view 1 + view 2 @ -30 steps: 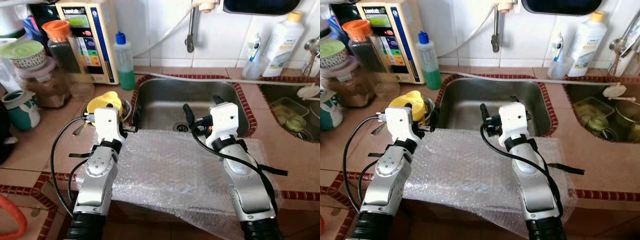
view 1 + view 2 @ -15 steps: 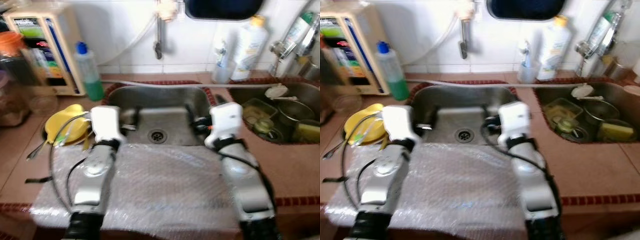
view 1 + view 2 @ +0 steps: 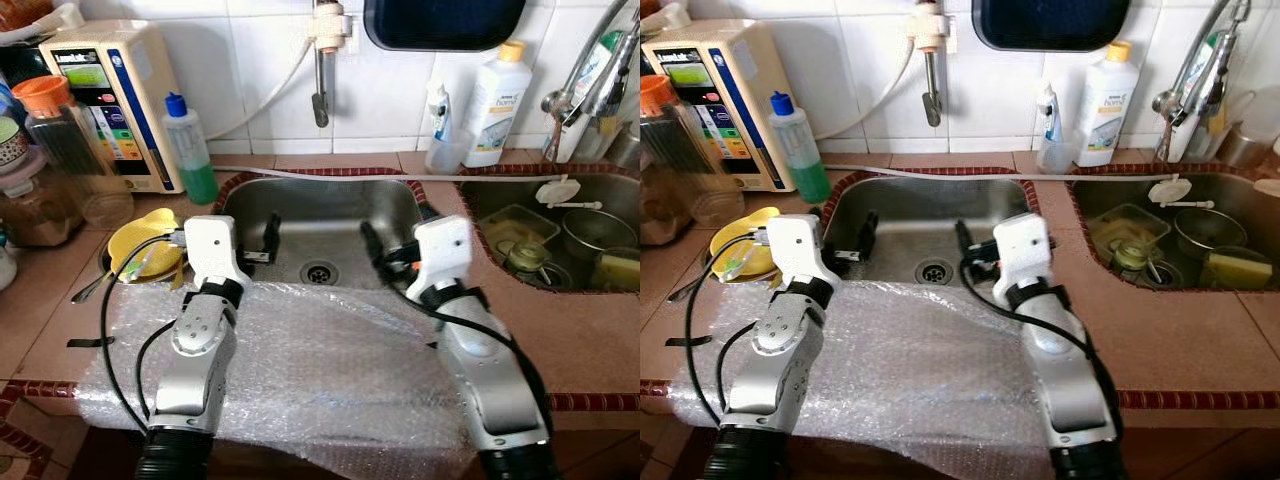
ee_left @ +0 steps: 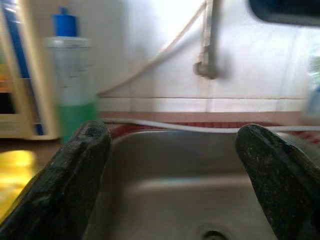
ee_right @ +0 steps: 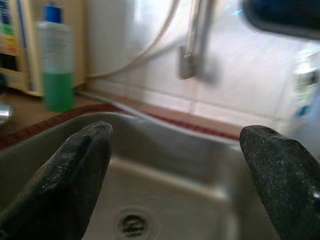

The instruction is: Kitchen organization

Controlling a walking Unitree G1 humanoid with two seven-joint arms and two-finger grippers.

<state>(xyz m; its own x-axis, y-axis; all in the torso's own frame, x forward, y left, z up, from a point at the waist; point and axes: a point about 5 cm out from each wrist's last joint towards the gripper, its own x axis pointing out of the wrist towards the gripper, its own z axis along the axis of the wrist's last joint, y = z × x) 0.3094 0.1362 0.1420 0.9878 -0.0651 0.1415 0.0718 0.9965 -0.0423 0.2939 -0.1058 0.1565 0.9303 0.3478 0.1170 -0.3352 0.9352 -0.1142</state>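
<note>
A humanoid robot stands at a tiled kitchen counter [image 3: 600, 345], both silver arms stretched forward over a sheet of bubble wrap [image 3: 320, 360] that lies on the counter's front edge and droops over the near rim of a steel sink [image 3: 320, 215]. The left gripper [image 3: 268, 238] and right gripper [image 3: 372, 245] hang just past the wrap's far edge, over the basin, each with its jaws spread wide and holding nothing; the wrist views look between the black fingers [image 4: 75, 175] into the bare basin and its drain. The likeliest trouble, as I judge it, is the wrap: it is light, crinkly and slippery, so an arm dragging across it could pull it into the sink or off the counter's front. To the robot's left, close by the left arm's loose black cable, sit a yellow dish [image 3: 148, 255] with cutlery in it, a clear bottle [image 3: 188, 150] of green liquid, and glass jars [image 3: 75, 150] with plastic lids; a sideways sweep could snag or topple these. A cream plastic water unit [image 3: 115, 95] stands against the white wall tiles. To the right, a white bottle [image 3: 497, 105] with an orange cap stands tall and narrow, and a second sink [image 3: 540, 200] holds bowls and a sponge. The counter is smooth terracotta tile edged in dark red.
</note>
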